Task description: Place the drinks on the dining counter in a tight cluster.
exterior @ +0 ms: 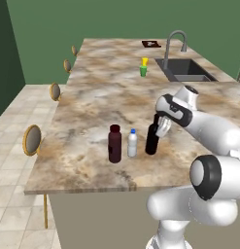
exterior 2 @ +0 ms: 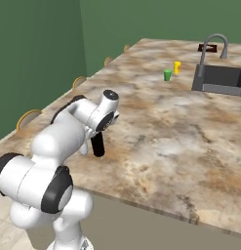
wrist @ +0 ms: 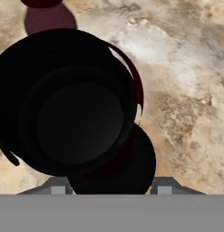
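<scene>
Now | slim glossy black wine bottle (exterior: 151,141) upright on marbled tabletop (exterior: 92,97) | end effector (exterior: 160,127) clamped on its neck, arm bent low.

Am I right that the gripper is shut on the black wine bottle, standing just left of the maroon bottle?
Not quite. The gripper is shut on the black wine bottle, but in the left base view it stands right of the blue-capped bottle, with the maroon bottle furthest left.

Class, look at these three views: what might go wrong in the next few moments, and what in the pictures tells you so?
1. The end effector grips the tall black wine bottle near its top; a sideways pull on release might tip it.
2. The small blue-capped bottle stands close beside it and might be knocked into the maroon bottle.
</scene>
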You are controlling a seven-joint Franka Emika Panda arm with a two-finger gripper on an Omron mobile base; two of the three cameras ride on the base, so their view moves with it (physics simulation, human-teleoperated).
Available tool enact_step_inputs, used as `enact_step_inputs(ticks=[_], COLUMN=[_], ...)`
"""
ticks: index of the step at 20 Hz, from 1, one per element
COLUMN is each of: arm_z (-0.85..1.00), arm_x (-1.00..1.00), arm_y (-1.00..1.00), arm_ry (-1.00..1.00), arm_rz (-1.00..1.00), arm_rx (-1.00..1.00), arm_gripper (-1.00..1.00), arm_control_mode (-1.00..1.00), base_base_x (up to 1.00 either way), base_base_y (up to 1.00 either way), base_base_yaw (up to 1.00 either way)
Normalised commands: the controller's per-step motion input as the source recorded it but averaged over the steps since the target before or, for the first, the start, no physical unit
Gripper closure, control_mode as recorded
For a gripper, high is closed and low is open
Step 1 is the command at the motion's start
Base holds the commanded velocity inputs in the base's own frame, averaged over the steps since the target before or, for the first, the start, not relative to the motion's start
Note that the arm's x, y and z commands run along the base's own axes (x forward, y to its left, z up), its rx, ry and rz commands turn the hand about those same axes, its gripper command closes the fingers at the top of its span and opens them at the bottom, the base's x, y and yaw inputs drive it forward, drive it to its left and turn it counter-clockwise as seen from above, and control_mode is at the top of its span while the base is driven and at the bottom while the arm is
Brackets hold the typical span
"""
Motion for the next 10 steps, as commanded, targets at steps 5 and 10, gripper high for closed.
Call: enact_step_inputs(ticks=[5, 10], arm_z=[-0.01, -0.22], arm_x=[0.06, 0.15], arm_y=[0.11, 0.00], arm_ry=[0.00, 0.00], arm_rz=[0.00, 0.00], arm_rx=[0.00, 0.00], arm_gripper=[1.00, 1.00], arm_control_mode=[-1.00, -1.00], base_base_x=[0.00, 0.00], base_base_y=[0.00, 0.00], base_base_yaw=[0.00, 0.00])
